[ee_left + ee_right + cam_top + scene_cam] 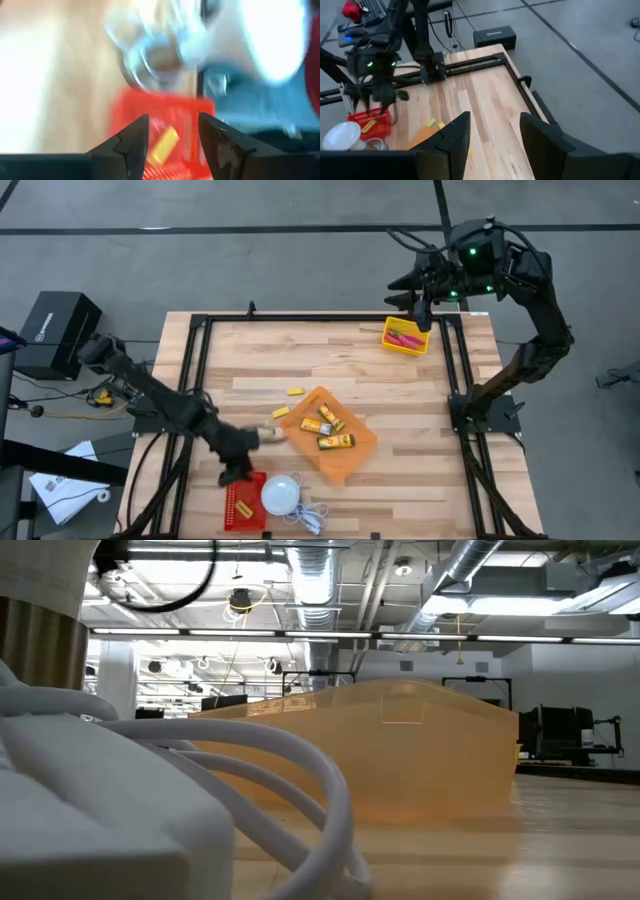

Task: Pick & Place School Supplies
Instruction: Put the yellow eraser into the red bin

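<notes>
My wooden desk (300,360) carries an orange tray (358,453) at centre frame, a yellow bin (392,343) upper right, a red bin (240,512) and white dome (281,494) at the bottom, plus two small yellow blocks (295,391) lying loose left of the tray.

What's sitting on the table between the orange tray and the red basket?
In the high view, the white dome and its cord lie between the orange tray and red basket.

Grey floor (250,260), exposed ceiling ducts (320,580), black box (60,330).
</notes>
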